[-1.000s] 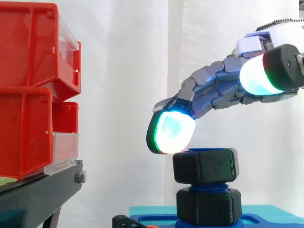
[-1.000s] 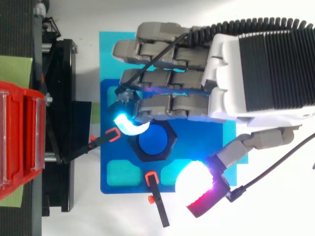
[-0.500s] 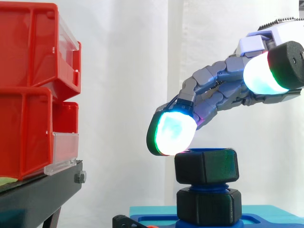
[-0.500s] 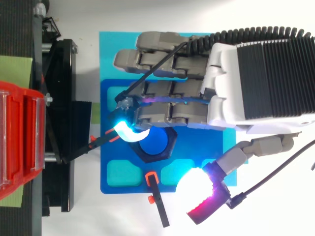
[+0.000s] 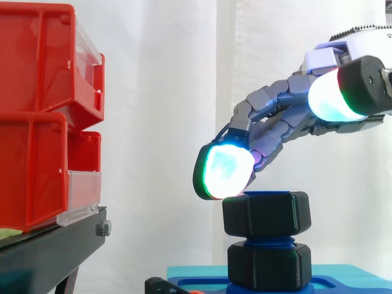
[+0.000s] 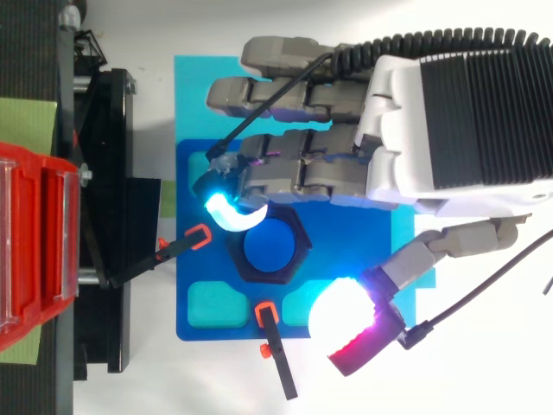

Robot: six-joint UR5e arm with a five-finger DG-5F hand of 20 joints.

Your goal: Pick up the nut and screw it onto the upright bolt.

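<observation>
A black hex nut (image 5: pixel 266 213) sits at the top of the upright blue bolt (image 6: pixel 268 248), above a second black nut (image 5: pixel 269 265) lower on the same bolt. The bolt stands on a blue base plate (image 6: pixel 194 216). My hand (image 6: pixel 449 121) reaches in from the right above the nut, open with relaxed fingers. One glowing cyan fingertip (image 5: pixel 225 173) rests on the nut's top left edge, seen from above at the nut's rim (image 6: pixel 302 252). The thumb's white pad (image 5: pixel 331 95) is held high and apart from the nut.
Red bins (image 5: pixel 37 116) stand stacked on a black stand (image 5: pixel 49 251) at the left. A cyan mat (image 6: pixel 194 95) lies under the base plate. Two black clamps with orange tips (image 6: pixel 276 346) grip the plate's edges.
The fingers swung a little across the nut's top and came back. The nut turned slightly, then turned back.
</observation>
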